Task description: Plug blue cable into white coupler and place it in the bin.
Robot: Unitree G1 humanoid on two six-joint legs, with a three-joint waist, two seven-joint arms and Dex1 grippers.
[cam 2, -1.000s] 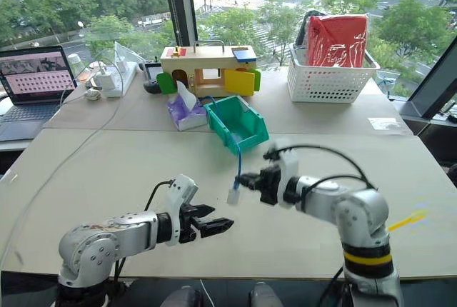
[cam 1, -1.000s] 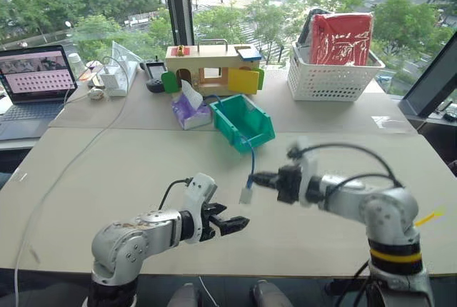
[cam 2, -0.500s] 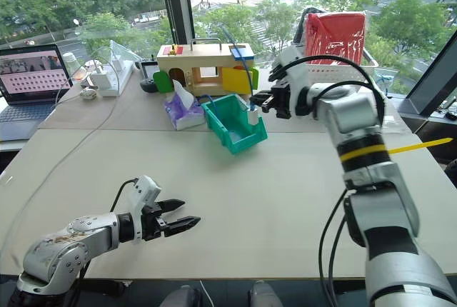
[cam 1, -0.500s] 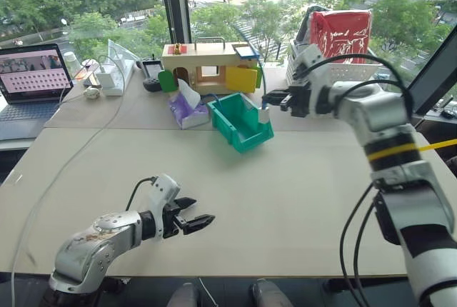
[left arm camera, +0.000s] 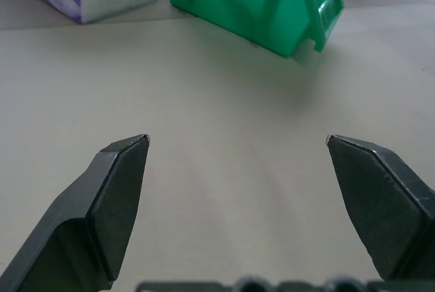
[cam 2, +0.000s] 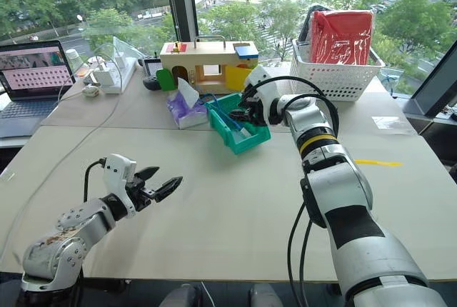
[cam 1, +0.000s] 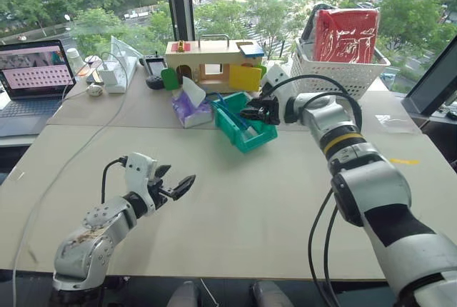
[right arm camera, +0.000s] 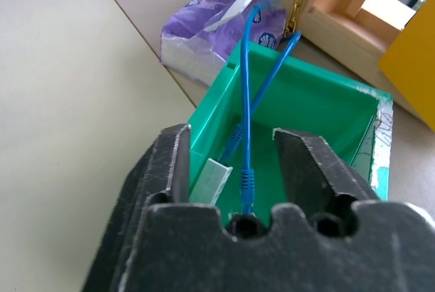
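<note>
The teal-green bin (cam 1: 261, 136) stands mid-table with its cut-down front toward me. The blue cable (right arm camera: 245, 102) lies inside it, its far loop leaning over the back rim, with the white coupler (right arm camera: 212, 178) on its near end. My right gripper (cam 1: 247, 114) hovers just over the bin's open top. It is open, and in the right wrist view the cable and coupler lie loose between its fingers (right arm camera: 178, 163). My left gripper (cam 1: 178, 177) hangs open and holding nothing above the near left part of the table, pointing toward the bin (left arm camera: 265, 0).
A purple tissue pack (cam 1: 189, 111) sits just left of the bin. Behind it stands a wooden toy house (cam 1: 214, 64). At the back right is a white lattice basket (cam 1: 343, 78) with a red bag. A laptop (cam 1: 36, 71) and a long white cord (cam 1: 71, 157) are at the left.
My right gripper came down over the bin and opened, letting the cable and coupler drop inside. My left gripper rose, drew left and tilted up to level.
</note>
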